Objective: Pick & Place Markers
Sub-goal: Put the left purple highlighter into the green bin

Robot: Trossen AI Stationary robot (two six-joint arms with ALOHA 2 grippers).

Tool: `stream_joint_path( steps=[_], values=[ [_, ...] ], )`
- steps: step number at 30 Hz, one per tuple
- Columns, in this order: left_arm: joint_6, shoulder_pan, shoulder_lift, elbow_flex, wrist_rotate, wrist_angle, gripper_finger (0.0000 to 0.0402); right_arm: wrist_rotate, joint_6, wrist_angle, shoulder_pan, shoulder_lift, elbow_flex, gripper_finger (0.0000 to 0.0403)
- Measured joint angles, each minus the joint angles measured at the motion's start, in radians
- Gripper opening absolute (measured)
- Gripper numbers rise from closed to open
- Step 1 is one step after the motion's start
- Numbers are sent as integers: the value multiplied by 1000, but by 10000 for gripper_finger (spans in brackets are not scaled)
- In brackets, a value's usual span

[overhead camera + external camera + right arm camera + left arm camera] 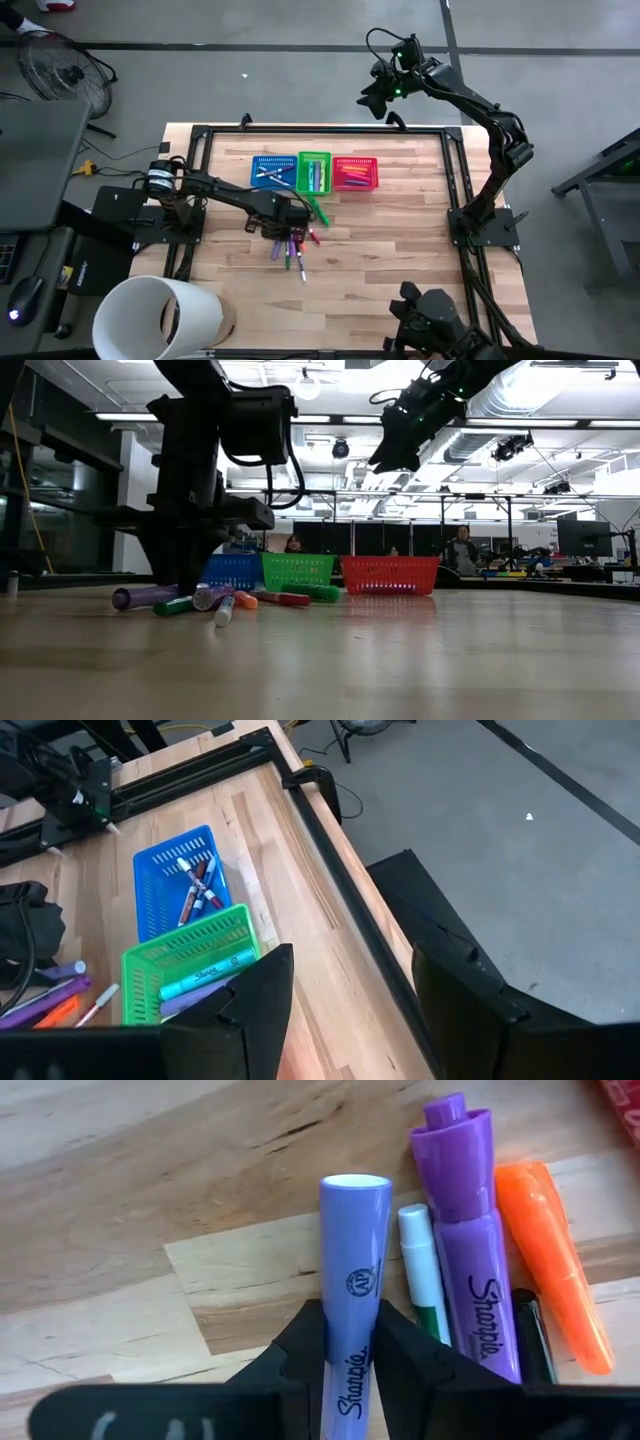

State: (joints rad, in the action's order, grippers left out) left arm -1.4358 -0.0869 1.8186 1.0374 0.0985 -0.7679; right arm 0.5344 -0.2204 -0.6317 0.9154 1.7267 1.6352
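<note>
On the left of the wooden table [400, 250], the left arm reaches in from its base toward the middle. The left gripper [285, 222] is down at the pile of loose markers [293, 248], which lies in front of the baskets. In the left wrist view its two dark fingers [300, 1348] press on either side of a light purple marker [352, 1280] lying flat on the wood, so the jaws are closed on that marker. Just beside it lie a thin white and green marker [423, 1275], a fatter purple marker [468, 1240] and an orange marker [553, 1250], all side by side on the table. In the low view the loose markers rest on the tabletop at the foot of the left arm.

Behind the pile three mesh baskets stand in a row, touching one another. The blue basket [273, 172] holds a few markers, the green basket [314, 172] holds several more, and the red basket [355, 173] holds some too.

On the right, the right arm rises from its base at the table's right edge and bends back over the far edge. The right gripper [378, 95] hangs high above the far rail, well apart from the baskets and markers. Its fingers [250, 995] stand apart with nothing between them.
</note>
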Motion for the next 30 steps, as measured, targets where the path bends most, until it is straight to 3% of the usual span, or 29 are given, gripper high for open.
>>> stream_joint_path(
  steps=[12, 15, 18, 25, 30],
  values=[
    [-8, 20, -193, 6, -139, -92, 59, 1, -15, 0, 0, 0, 0, 194],
    [-4, 35, -214, 54, -194, -97, 59, 0, -20, -2, 0, 0, 0, 194],
    [58, 64, -237, 100, -230, -176, 59, 1, -20, -1, 0, 0, 0, 194],
    [243, 181, -236, 248, -300, -150, 59, 1, -24, -3, 0, 0, 0, 194],
    [347, 268, -235, 284, -314, -137, 59, 1, -24, -8, 0, 0, 0, 194]
  ],
)
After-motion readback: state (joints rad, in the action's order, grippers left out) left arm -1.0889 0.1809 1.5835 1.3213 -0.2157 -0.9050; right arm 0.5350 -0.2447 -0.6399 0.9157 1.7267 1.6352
